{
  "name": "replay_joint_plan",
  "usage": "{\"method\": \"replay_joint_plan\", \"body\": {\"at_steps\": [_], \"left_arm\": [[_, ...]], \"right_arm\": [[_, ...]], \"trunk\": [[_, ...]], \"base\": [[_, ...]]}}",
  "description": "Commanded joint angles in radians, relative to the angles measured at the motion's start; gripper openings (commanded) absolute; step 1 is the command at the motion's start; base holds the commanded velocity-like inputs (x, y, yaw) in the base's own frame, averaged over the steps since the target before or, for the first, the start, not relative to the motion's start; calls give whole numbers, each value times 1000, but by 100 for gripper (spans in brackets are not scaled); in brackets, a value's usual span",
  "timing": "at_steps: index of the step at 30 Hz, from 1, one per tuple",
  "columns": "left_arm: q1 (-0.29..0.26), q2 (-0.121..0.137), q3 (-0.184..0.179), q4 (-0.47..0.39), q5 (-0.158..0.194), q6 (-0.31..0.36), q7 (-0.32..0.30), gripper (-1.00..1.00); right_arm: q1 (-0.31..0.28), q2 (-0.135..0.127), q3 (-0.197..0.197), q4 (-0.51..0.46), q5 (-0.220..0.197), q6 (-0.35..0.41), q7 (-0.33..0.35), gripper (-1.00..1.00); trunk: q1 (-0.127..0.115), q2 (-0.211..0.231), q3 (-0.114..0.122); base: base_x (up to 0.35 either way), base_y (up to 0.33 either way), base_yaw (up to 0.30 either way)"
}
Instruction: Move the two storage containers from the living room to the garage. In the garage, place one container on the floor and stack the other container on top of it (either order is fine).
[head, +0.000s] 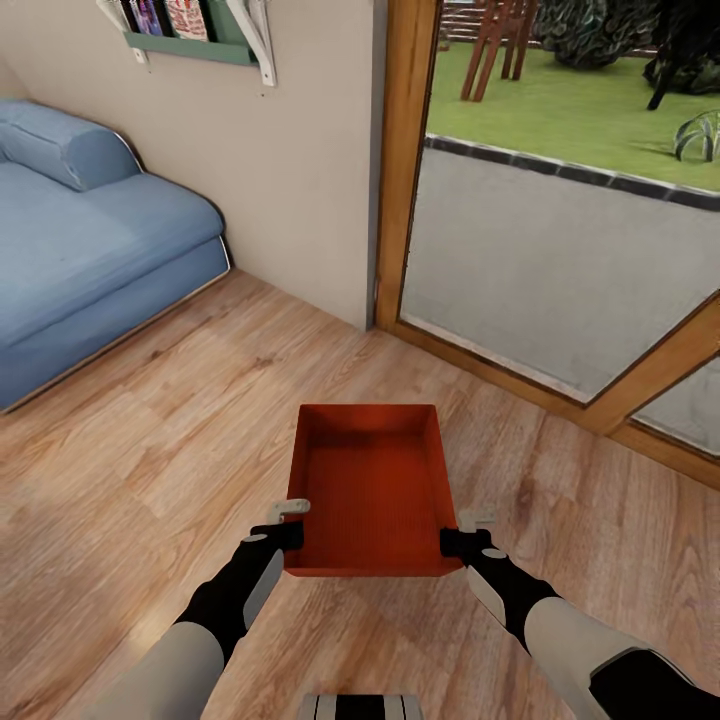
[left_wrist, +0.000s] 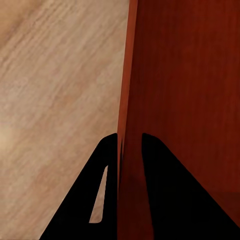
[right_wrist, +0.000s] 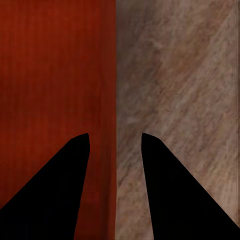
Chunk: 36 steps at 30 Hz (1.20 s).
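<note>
floor: light wood planks (head: 150, 430), running up to the wall and the door frame
on the floor: a blue sofa (head: 90, 260) by the wall
above the floor: a red-orange bin (head: 370, 490); cannot tell if it touches the planks

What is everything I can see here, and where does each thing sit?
storage container: one, red-orange, empty, between the two grippers over the wood floor.
sofa: one, blue, far left against the wall.
wall shelf: one, green with white brackets, holding books, above the sofa.
glass door: wood-framed, at the right, with paving and lawn outside.
wood floor: light planks, across the room.
left gripper: black fingers straddling the container's left wall, seemingly gripping it.
right gripper: black fingers either side of the right wall, with a gap visible in the wrist view.
</note>
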Motion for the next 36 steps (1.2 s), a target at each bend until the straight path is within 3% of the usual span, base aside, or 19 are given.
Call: {"method": "replay_joint_plan", "body": {"at_steps": [1, 36], "left_arm": [[-1, 4, -9, -5, -8, -1, 15, -100], [-1, 5, -9, -8, -9, -1, 15, -100]], "right_arm": [[0, -1, 13, 4, -26, -3, 0, -100], [0, -1, 13, 4, -26, -3, 0, -100]], "trunk": [[-4, 7, 3], [-138, 252, 112]], "base": [[0, 0, 0], [0, 0, 0]]}}
